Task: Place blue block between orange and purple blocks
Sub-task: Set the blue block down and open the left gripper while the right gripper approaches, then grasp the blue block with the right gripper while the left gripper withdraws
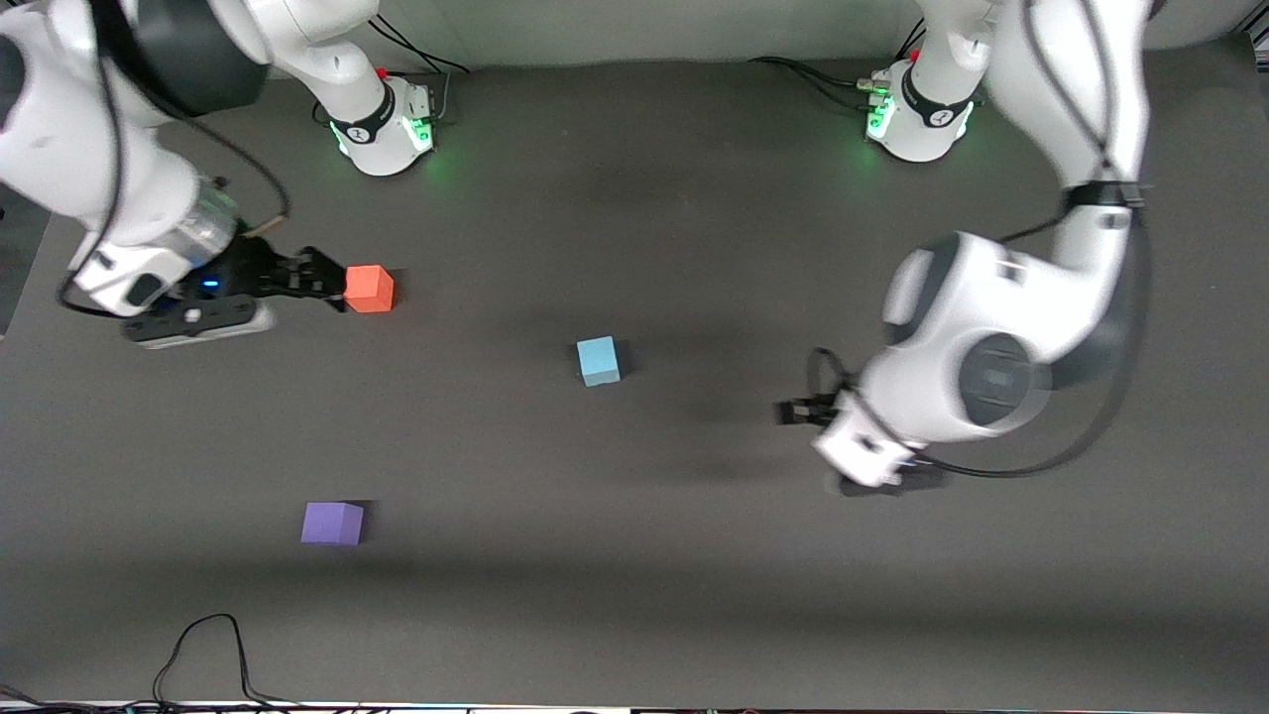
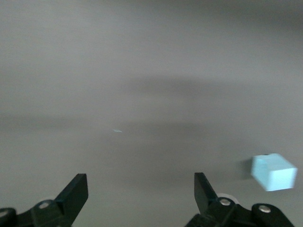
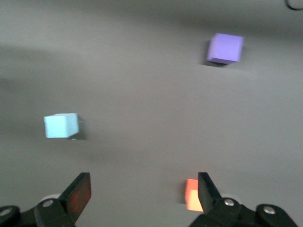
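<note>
Dark table [image 1: 694,555], blue block [image 1: 599,360] alone mid-table, orange block [image 1: 369,289] well below open right gripper [image 1: 332,283]

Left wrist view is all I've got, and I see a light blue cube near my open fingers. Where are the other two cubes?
Observer: The orange block sits toward the right arm's end of the table, with the open right gripper high above the table.
Operator: And the purple one?
Observer: The purple block lies nearer the front camera than the orange one, at the same end.
Operator: Is blue between them yet?
Observer: No. The blue block rests mid-table, off their line toward the left arm's end; the open left gripper holds nothing.
</note>
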Robot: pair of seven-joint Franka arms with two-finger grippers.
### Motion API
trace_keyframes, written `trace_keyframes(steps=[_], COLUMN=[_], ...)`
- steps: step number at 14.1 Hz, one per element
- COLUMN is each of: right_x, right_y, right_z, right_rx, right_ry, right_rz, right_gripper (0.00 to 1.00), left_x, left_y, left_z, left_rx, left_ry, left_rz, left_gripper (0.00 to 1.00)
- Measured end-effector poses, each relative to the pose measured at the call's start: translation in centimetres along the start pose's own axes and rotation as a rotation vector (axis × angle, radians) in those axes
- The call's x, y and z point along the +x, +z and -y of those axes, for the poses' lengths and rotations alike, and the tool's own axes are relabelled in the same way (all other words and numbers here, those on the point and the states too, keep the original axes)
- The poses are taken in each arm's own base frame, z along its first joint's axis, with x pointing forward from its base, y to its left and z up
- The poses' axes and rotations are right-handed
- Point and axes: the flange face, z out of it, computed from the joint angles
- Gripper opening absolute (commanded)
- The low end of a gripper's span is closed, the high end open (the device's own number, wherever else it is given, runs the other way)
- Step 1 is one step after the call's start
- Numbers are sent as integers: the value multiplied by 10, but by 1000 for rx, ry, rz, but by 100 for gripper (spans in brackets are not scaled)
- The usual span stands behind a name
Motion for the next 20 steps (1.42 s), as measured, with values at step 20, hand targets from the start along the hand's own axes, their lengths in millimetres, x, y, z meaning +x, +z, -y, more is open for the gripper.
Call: trace_keyframes(steps=[20], right_x=[-35], right_y=[321], right_z=[275], right_rx=[-41], right_ry=[-73], right_rz=[-35], right_gripper=[100], left_x=[-130], left_y=[-185], left_z=[192], left_rx=[118], left_ry=[65], left_rz=[-217], left_gripper=[100])
